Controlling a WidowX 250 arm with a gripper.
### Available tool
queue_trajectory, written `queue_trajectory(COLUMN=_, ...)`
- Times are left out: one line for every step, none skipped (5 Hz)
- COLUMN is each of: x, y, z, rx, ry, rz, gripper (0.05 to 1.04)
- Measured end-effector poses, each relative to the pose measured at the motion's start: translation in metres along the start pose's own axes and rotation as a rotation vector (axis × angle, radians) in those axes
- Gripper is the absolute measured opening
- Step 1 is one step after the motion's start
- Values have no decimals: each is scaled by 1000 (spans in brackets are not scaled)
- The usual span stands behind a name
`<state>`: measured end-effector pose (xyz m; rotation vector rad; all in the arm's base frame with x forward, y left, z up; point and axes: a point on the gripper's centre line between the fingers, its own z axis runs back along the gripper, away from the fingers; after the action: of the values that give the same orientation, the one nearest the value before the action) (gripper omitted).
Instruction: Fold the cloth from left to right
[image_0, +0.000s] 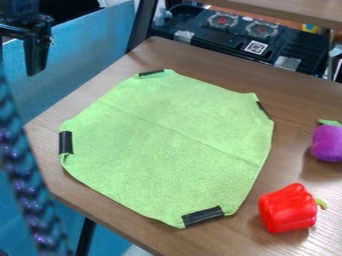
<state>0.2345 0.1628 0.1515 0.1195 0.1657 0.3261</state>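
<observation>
The gripper (19, 61) hangs at the upper left, off the table and beyond the cloth's left side. Its fingers stand apart, the left one cut by the view's edge, and nothing shows between them. A light green cloth (167, 145) lies spread out flat on the wooden table, with a faint crease running across it from upper left to lower right. Black tape marks its turned-in corners at the top, right, bottom and left. The left corner, with its tape (65, 143), lies near the table's left edge.
A red toy pepper (288, 209) sits right of the cloth's bottom corner. A purple toy vegetable (327, 143) is at the right edge. Behind the table (200, 65) stands a black toy stove (247, 37). A blurred beaded strand (27, 187) hangs at the left.
</observation>
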Motion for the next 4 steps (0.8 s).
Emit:
queue_trajectory(x=2, y=-3, z=-8, rx=-14, ry=28, rz=-13, gripper=999)
queue_trajectory(x=1, y=21, z=-17, rx=-176, ry=-27, rz=24, gripper=999)
queue_trajectory(x=2, y=47, z=-35, rx=-314, ry=-66, rz=135, gripper=999)
queue_trajectory(x=2, y=53, z=-54, rx=-386, ry=-143, rz=226, gripper=999)
